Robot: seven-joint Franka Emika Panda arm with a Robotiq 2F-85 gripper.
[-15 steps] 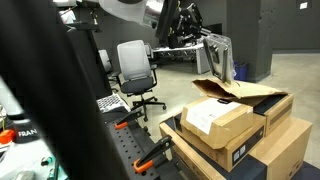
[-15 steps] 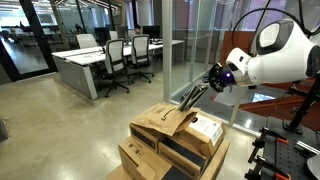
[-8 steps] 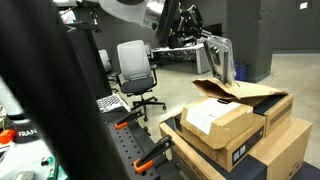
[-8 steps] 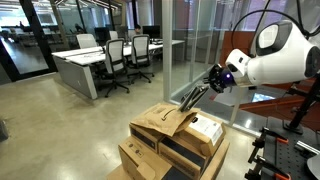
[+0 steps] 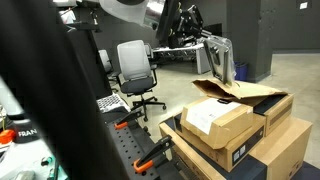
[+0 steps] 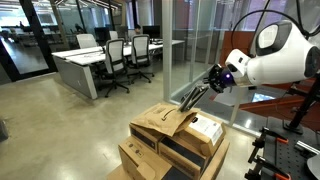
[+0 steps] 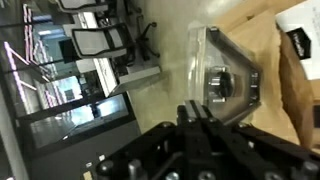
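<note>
Sitting nearest in the stack of cardboard boxes (image 5: 262, 152), the white-labelled box (image 5: 215, 120) looks stiff and fairly weighty. The brown paper mailer on the boxes behind it looks thin, light and bendy, apt to crease or tear, so it is best taken by its free edge. Just above that mailer hangs the tool (image 6: 186, 103), its fingers pressed together on a clear plastic package, though whether it touches the paper is unclear. An office chair (image 5: 135, 68) stands far off to the left.
</note>
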